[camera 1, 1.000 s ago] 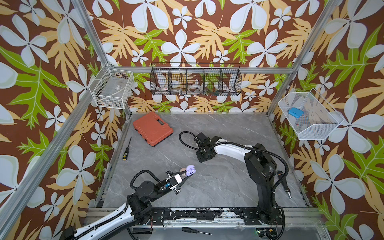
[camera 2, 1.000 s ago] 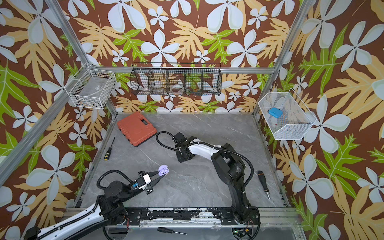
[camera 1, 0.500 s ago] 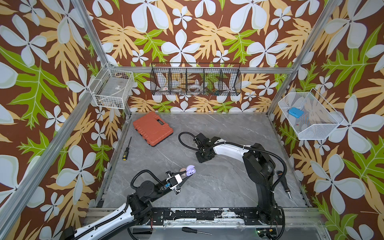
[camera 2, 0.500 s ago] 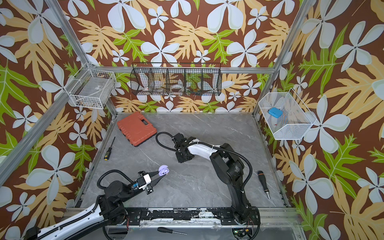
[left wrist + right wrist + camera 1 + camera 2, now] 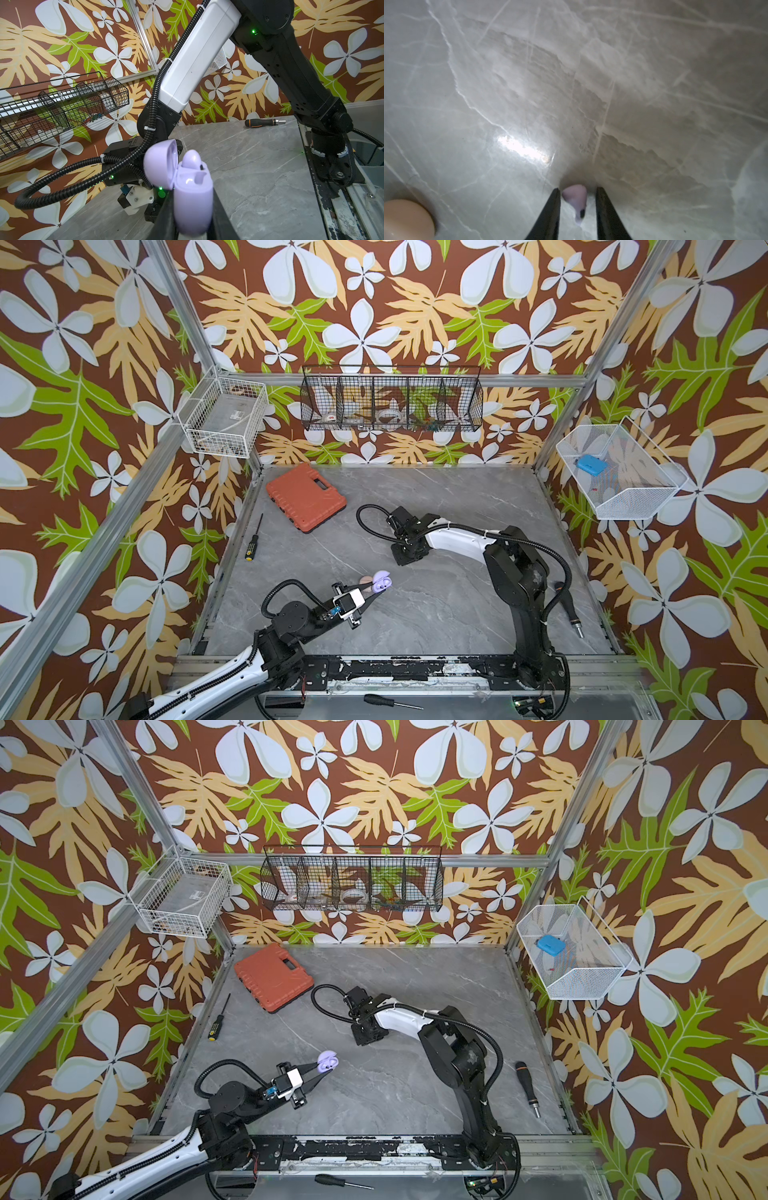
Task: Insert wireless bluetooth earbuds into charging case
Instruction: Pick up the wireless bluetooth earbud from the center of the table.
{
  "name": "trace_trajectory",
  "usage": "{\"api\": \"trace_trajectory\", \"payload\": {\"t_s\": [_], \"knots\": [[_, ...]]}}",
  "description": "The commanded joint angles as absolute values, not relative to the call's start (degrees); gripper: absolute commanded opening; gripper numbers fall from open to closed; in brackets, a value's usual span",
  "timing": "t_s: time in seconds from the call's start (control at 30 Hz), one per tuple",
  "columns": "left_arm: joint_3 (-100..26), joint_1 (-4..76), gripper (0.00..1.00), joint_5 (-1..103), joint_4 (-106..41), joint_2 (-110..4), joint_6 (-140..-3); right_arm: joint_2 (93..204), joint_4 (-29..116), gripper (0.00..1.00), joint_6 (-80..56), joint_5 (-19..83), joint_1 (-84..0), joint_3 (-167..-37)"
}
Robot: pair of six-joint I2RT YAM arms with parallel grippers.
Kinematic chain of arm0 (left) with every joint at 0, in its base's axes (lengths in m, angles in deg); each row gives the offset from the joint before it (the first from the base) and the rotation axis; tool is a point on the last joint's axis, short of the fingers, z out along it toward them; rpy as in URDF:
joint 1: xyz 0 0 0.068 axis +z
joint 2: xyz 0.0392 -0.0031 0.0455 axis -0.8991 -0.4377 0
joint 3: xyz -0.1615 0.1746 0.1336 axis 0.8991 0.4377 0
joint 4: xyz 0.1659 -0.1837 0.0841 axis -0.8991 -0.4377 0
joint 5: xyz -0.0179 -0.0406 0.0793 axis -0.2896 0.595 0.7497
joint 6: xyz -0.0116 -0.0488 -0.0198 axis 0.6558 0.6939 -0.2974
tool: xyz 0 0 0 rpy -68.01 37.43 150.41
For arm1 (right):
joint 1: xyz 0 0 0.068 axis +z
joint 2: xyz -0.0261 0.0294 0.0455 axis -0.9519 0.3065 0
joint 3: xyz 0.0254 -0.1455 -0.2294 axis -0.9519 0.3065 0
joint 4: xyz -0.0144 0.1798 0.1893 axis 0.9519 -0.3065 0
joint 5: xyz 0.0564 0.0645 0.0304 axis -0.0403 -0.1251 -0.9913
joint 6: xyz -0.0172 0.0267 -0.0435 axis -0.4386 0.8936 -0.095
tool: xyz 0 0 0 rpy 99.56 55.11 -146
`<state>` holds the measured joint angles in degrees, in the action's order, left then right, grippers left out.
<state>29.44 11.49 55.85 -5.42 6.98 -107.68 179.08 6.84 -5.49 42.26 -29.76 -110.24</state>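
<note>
My left gripper [image 5: 376, 588] is shut on the lavender charging case [image 5: 193, 207] and holds it above the table's front middle. The case's lid [image 5: 160, 164] stands open. One lavender earbud [image 5: 192, 160] sits in a slot of the case. My right gripper [image 5: 577, 189] points down at the table near the middle, seen from above as a black wrist [image 5: 407, 558]. It is open. A second lavender earbud [image 5: 575, 197] lies on the marble between its fingers, against one finger with a gap to the other.
A pale pink rounded thing [image 5: 365, 581] lies just behind the held case, and one shows blurred [image 5: 404, 218] at the right wrist view's edge. An orange tool case [image 5: 305, 497] lies at the back left. Screwdrivers lie left [image 5: 253, 537] and right [image 5: 567, 610]. Wire baskets hang on the walls.
Both arms stay about where they were. The right jaws have drawn a little closer together around the earbud on the table.
</note>
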Motion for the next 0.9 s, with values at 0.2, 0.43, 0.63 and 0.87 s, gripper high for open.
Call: {"api": "trace_trajectory", "payload": {"t_s": [0.2,0.43,0.63,0.87], "knots": [[29.52,11.52,0.00,55.65,-4.67,7.03,-107.73,179.85,6.14,0.25,-5.46,42.82,-29.60,-110.67],[29.57,11.53,0.00,55.59,-4.70,7.02,-107.75,180.03,6.21,0.22,-5.43,42.49,-29.29,-110.70],[29.52,11.50,0.00,55.57,-4.67,6.94,-107.68,180.12,6.19,0.19,-5.21,42.42,-29.17,-110.72],[29.52,11.51,0.00,55.61,-4.63,6.94,-107.69,179.77,6.35,0.17,-5.20,42.55,-29.10,-110.22]]}}
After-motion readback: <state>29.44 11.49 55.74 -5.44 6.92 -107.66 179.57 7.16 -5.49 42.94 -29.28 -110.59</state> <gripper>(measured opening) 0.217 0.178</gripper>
